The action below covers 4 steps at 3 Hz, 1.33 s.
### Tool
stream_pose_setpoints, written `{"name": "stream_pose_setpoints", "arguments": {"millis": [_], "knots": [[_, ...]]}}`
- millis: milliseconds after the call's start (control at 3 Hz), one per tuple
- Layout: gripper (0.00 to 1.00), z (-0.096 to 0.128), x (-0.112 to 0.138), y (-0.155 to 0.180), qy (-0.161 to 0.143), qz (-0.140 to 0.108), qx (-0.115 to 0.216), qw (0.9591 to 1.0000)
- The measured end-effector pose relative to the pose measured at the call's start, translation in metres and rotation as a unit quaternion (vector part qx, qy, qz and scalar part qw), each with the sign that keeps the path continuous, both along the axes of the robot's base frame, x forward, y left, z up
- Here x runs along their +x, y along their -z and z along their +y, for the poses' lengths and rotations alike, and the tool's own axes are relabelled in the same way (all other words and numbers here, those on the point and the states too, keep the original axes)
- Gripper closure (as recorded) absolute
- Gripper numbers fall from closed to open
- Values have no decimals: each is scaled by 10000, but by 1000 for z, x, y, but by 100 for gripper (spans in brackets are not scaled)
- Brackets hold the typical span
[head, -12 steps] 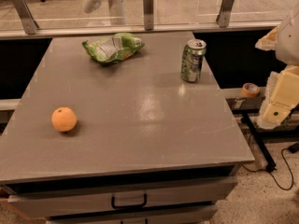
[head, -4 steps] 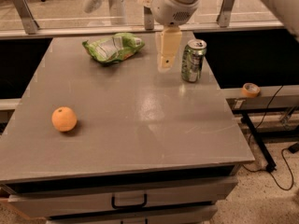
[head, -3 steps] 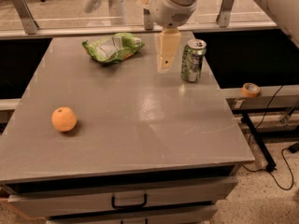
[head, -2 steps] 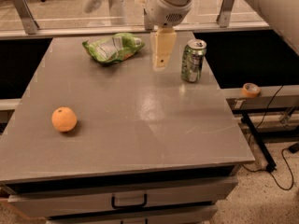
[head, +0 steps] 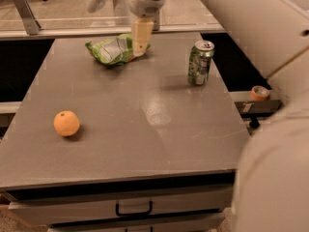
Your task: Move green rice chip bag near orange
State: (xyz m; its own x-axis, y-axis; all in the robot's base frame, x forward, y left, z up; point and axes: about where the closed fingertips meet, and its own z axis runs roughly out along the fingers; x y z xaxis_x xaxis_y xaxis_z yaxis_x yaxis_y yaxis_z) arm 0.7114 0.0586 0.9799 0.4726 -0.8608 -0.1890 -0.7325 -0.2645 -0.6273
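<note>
Green foil is the target, and the pincer (head: 140,45) has swung left from beside the drink can (head: 200,63) to hang over the right-hand end of the green rice chip bag (head: 112,50) — touching it or somewhere above, hard to call. The pincer is released. So the grab comes next; the carry hasn't started. The bag lies crumpled at the far side of the grey surface (head: 159,129), white print showing, low and wide — well apart from the orange (head: 66,123), which sits near left.
</note>
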Motion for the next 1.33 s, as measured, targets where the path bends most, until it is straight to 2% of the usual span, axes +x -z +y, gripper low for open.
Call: {"name": "stream_pose_setpoints", "arguments": {"millis": [333,667,1000,1333], "knots": [[0,48,38,29,-314,230,432,9983],[0,78,64,65,-497,507,633,9955],[15,87,75,98,-498,845,675,9929],[39,87,80,113,-494,1066,594,9913]]}}
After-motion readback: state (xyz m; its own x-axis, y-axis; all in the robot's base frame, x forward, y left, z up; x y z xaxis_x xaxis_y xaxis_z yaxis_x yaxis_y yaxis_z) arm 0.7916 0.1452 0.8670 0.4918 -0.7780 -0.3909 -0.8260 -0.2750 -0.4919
